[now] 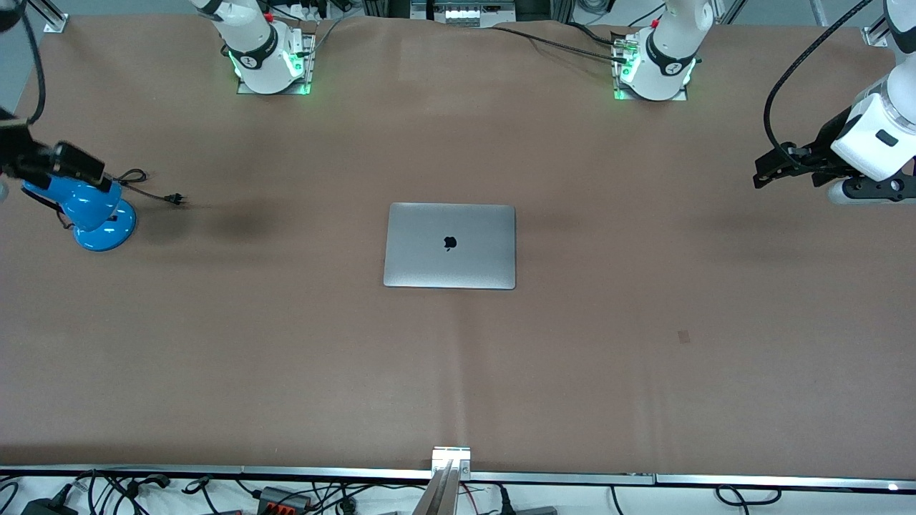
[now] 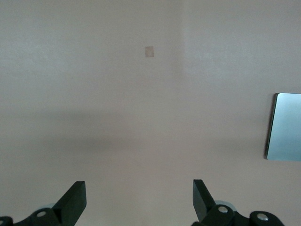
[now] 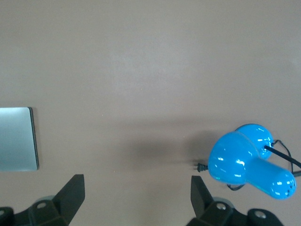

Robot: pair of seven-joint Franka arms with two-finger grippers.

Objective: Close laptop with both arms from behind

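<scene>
Laptop [image 1: 449, 245] lies lid-down, flat at bench [image 1: 458, 372] centre (task looks done). My left hand [image 1: 776, 170] and right hand [image 1: 28, 161] hover spread over opposite bench ends, clear of lid; right over blue lamp [image 1: 96, 214].

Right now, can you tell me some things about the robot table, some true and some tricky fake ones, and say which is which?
1. The laptop lies shut, logo up. True.
2. The left gripper holds the laptop. False: it is open, up over the left arm's end of the table.
3. A blue lamp stands at the right arm's end. True.
4. The right gripper is shut on the lamp. False: it is open, up near it.
5. The lamp sits on the laptop. False: they are apart.
</scene>
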